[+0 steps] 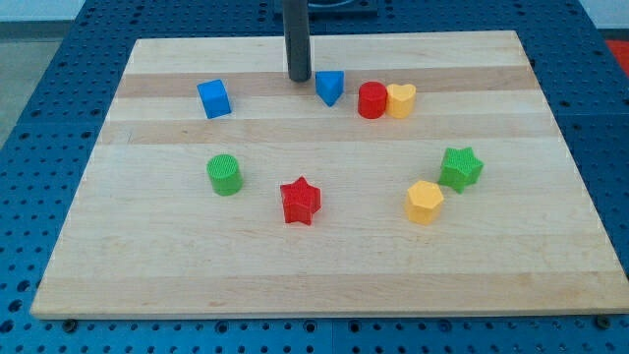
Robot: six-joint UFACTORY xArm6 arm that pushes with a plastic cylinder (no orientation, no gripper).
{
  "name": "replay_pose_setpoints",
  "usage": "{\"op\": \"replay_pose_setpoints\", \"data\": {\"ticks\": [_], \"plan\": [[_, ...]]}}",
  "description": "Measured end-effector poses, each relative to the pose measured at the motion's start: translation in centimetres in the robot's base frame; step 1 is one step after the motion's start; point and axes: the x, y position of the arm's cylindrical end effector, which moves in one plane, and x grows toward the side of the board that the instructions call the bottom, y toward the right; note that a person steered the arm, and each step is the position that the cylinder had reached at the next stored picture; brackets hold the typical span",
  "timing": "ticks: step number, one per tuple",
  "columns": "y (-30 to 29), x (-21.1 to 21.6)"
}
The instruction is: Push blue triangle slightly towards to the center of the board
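Wooden board (324, 275) on blue pegboard bench. Left to right: blue cube (213, 98), green cylinder (225, 174), red star (301, 201), my tip (299, 79) just left of blue triangle (330, 87) near the view's top, then red cylinder (371, 100) touching yellow heart (401, 99), yellow hexagon (425, 202), green star (460, 168). No pincer: plain rod.
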Motion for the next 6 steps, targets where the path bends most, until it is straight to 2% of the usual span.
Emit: {"op": "replay_pose_setpoints", "data": {"ticks": [1,2,5,6], "plan": [[2.1,-1.3],[3.7,0.2],[3.8,4.9],[3.8,5.1]]}}
